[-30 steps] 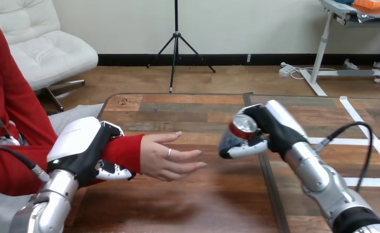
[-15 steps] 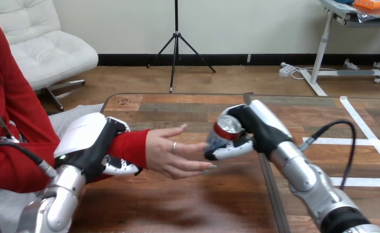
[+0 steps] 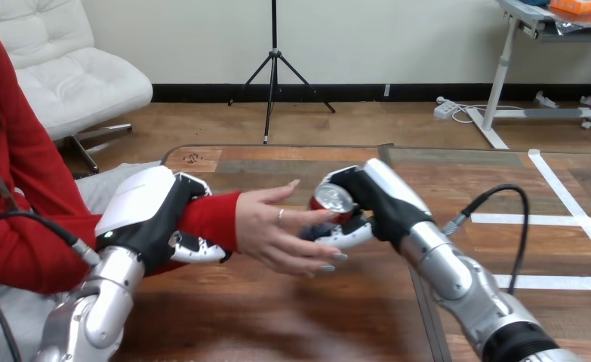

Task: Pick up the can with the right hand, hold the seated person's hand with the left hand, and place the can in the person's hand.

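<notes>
Your right hand (image 3: 379,202) clasps the soda can (image 3: 330,200), tilted just behind the person's fingers (image 3: 281,235); your left hand (image 3: 150,219) wraps their sleeved wrist (image 3: 215,219). Thin metal likely feels light, slick, dentable: hold mid-body.

The light is bright and even, falling from overhead. Soft shadows lie on the table (image 3: 315,317) beneath the arms. The white shell of the left hand (image 3: 145,215) shows a mild sheen.

One head cam, looking forward and down across the bench (image 3: 277,317). Bench far edge sits mid-frame. Near range: my left robot hand (image 3: 145,215) and right robot hand (image 3: 375,200) are mid-frame, with arms entering from the bottom corners.
</notes>
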